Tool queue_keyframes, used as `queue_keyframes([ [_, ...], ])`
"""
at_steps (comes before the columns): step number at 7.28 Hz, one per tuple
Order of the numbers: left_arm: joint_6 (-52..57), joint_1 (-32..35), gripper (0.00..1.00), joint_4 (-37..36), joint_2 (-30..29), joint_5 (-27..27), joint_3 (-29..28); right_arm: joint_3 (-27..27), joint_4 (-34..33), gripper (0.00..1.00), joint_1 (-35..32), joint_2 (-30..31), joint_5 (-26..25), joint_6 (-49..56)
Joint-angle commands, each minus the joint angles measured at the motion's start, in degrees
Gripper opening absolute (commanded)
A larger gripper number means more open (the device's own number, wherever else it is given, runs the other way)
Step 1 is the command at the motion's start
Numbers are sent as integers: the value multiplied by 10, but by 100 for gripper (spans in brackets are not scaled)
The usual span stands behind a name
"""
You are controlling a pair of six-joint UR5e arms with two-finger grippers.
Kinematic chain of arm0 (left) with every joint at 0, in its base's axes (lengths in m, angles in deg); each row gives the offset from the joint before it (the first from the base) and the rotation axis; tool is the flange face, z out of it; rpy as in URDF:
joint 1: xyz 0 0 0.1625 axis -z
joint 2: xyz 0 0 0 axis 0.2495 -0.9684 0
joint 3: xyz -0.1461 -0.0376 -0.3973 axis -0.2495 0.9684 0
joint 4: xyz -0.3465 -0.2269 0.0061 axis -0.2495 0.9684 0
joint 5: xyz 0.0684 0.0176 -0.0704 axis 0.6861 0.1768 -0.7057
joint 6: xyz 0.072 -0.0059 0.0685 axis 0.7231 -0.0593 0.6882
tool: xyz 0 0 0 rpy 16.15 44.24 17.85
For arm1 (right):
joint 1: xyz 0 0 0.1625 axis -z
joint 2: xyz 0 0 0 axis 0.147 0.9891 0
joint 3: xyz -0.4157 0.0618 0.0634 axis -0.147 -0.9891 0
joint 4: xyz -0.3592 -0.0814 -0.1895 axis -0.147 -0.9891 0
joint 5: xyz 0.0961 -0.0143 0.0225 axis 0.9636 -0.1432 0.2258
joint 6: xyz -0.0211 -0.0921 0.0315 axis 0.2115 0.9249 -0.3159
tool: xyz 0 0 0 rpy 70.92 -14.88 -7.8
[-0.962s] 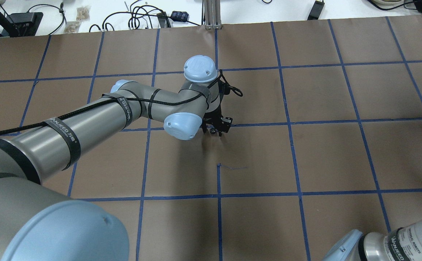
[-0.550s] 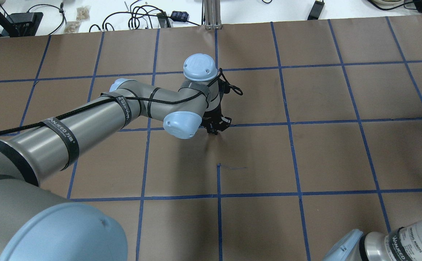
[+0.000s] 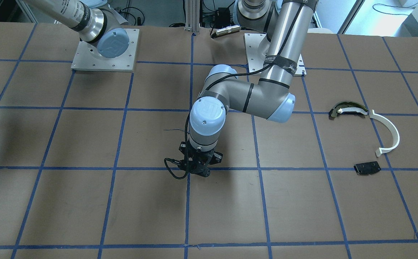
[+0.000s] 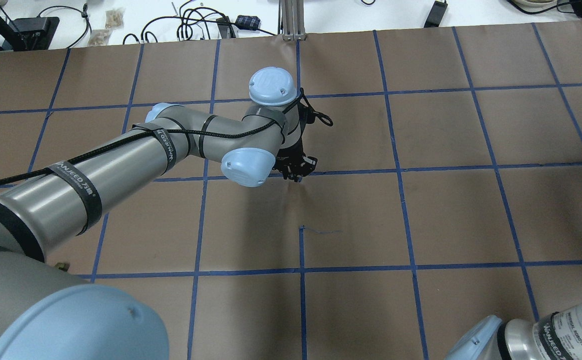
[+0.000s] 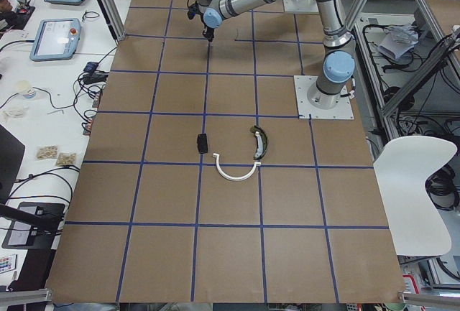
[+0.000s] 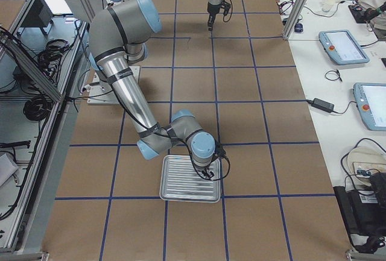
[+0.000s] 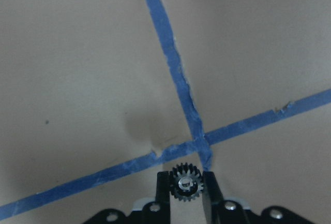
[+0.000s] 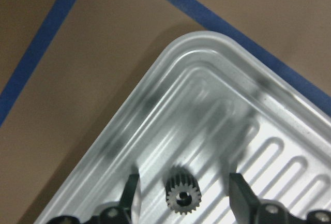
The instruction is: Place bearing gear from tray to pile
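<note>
Bearing gear (image 7: 186, 183), small, dark and toothed with a shiny hub, is clamped between the two fingers (image 7: 162, 188) of the left gripper (image 7: 185, 177), its flat face turned toward the wrist camera. Just beneath it lies the brown-papered counter (image 7: 77, 79). The gear hangs over a crossing of blue tape (image 7: 200, 140) lines, with a soft shadow on the paper beside the crossing; how high it hangs cannot be told. In the front-facing view this gripper points straight down near the middle of the counter, with the left arm bent out over it. Farther off, toward the robot's left end of the counter, lies the pile (image 5: 236, 178). It is made up of a dark curved piece (image 3: 349, 109) with a white-and-gold edge, a thin white half-ring arc (image 3: 392, 129) with one end just beside that piece, and a flat black plate (image 3: 367, 168) near the arc's other end. All three are well apart from the held gear. Toward the counter's opposite end a ribbed metal tray (image 6: 178, 185) lies flat. The right gripper (image 8: 183, 178) reaches down near one of its corners, fingers spread wide, and a second gear (image 8: 182, 197) lies on the tray floor between them, touched by neither finger.
</note>
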Motion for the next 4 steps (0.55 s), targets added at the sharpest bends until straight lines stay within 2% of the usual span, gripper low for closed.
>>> queue_keyframes([
  [1,4,-76,0,73,55,7,-9,-1,0,33,0,-1,-2,0],
  [2,40,-127,0,94,69,7,-7,0,1,24,0,-2,-23,-3],
  [4,160,-237,0,98,90,12,0,-1,4,7,0,0,-33,-8],
])
